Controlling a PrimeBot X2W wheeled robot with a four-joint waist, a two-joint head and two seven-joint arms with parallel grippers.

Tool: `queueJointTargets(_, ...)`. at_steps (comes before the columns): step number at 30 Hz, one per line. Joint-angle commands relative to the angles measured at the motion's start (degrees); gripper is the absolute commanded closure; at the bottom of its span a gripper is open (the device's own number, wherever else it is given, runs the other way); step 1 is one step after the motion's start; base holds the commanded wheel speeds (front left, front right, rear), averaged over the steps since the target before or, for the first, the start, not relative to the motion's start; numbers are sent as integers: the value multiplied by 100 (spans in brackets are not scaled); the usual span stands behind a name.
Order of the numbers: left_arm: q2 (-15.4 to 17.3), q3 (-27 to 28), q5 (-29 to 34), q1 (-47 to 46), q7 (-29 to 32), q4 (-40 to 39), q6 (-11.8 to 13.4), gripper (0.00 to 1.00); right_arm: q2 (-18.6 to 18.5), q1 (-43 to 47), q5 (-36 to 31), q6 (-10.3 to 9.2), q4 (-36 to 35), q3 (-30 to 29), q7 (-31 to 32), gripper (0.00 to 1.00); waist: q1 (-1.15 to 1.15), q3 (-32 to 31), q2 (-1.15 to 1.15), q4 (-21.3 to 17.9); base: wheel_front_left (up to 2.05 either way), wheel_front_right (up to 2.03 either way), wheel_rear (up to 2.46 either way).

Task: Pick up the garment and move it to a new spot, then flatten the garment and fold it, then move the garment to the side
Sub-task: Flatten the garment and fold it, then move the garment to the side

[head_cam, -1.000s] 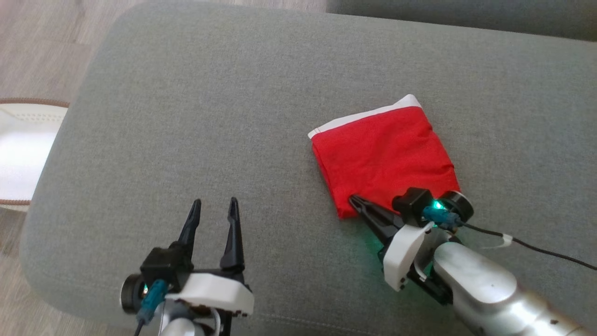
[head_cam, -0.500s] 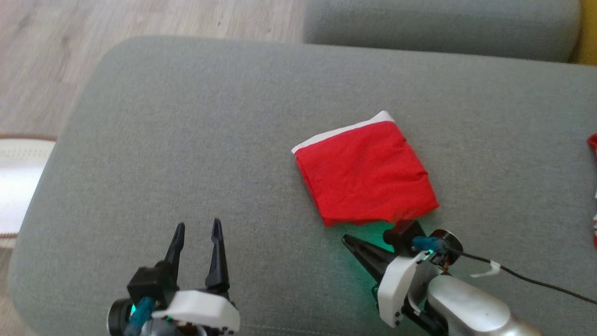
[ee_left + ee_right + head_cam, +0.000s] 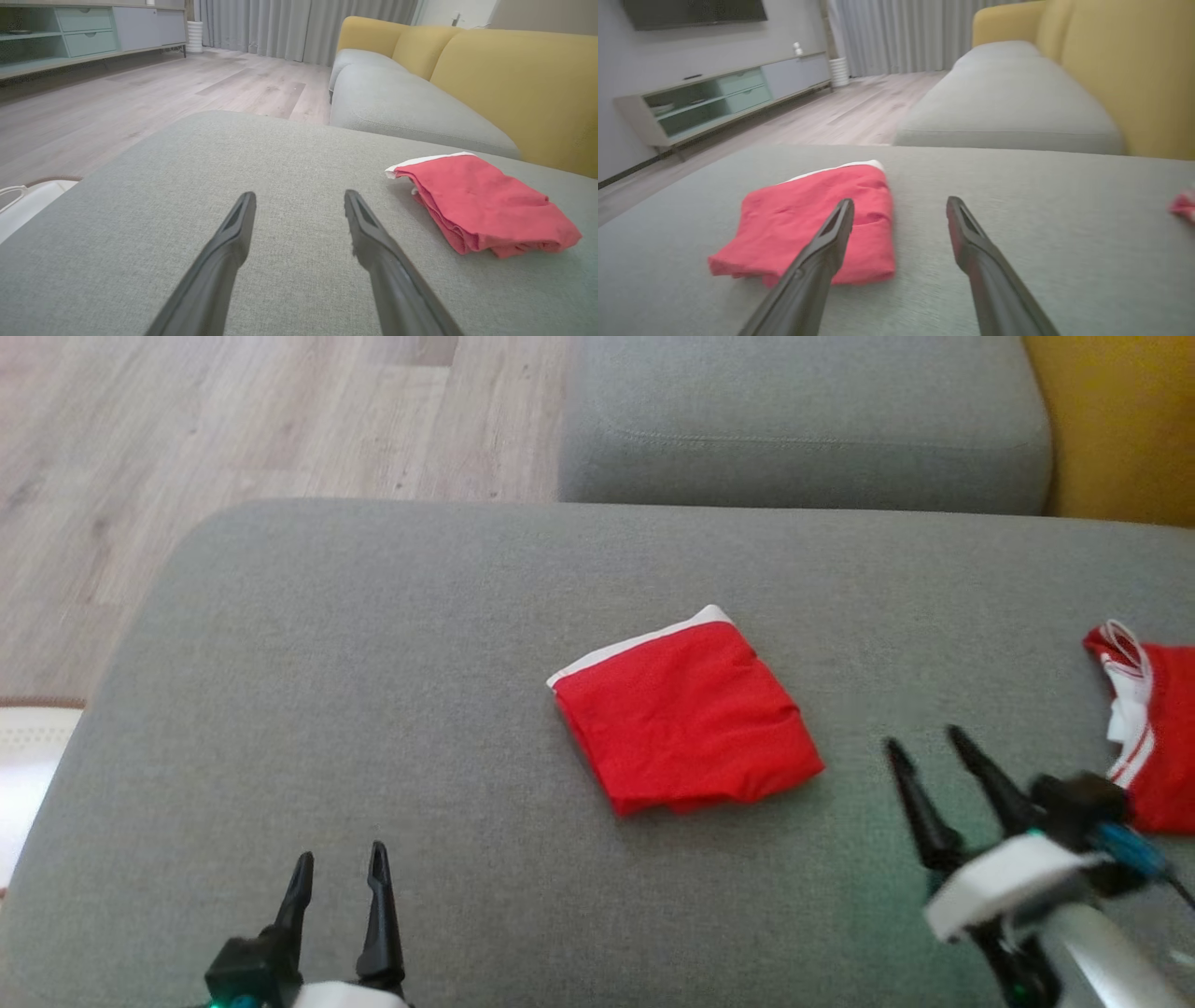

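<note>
The garment [image 3: 681,717] is red with a white band, folded into a neat square, and lies in the middle of the grey cushion [image 3: 373,663]. It also shows at the right in the left wrist view [image 3: 481,203] and at the left in the right wrist view [image 3: 817,219]. My right gripper [image 3: 926,743] hovers open to the garment's right, clear of it, with nothing between its fingers [image 3: 899,205]. At the lower left my left gripper [image 3: 341,861] stands open and empty over bare cushion [image 3: 299,198].
A second red-and-white garment [image 3: 1144,747] lies at the cushion's right edge. Behind are another grey seat cushion [image 3: 803,420] and a yellow sofa back [image 3: 1111,420]. Wooden floor [image 3: 187,429] lies to the left, with a white basket [image 3: 23,756] at the cushion's left edge.
My right gripper has let go of the folded garment's near edge, opened and drawn back to the right. The head camera has tilted up and turned right, bringing the second garment into view.
</note>
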Motion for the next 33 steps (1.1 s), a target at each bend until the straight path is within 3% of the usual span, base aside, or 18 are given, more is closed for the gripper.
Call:
queueJointTargets(1, 3, 250, 96, -145, -70, -192, -72, 0, -36, 236, -230, 43, -335, -418, -94, 0, 0, -51, 0, -61, 0, 0, 0)
queueJointTargets(7, 9, 382, 229, -53, -70, -199, -303, 0, 204, 1079, -1018, 43, -692, -1527, -99, 0, 0, -110, 0, -125, 0, 0, 0)
queueJointTargets(13, 11, 436, 301, -74, -70, -108, -567, 0, 682, 1522, -1318, 43, -884, -2044, -100, 0, 0, -122, 0, -184, 0, 0, 0)
queueJointTargets(22, -4, 516, 364, -127, -70, -25, -702, 0, 1030, 1677, -1492, 43, -1043, -2231, -65, 0, 0, -57, 0, -286, 0, 0, 0)
queueJointTargets(30, -22, 498, 394, -143, -70, 48, -721, 0, 1071, 1666, -1529, 43, -1127, -2254, 12, 0, 0, -19, 0, -259, 0, 0, 0)
queueJointTargets(33, -28, 475, 386, -167, -70, 53, -709, 0, 1010, 1414, -1335, 43, -1287, -2092, 301, 0, 0, 68, 0, -214, 0, 0, 0)
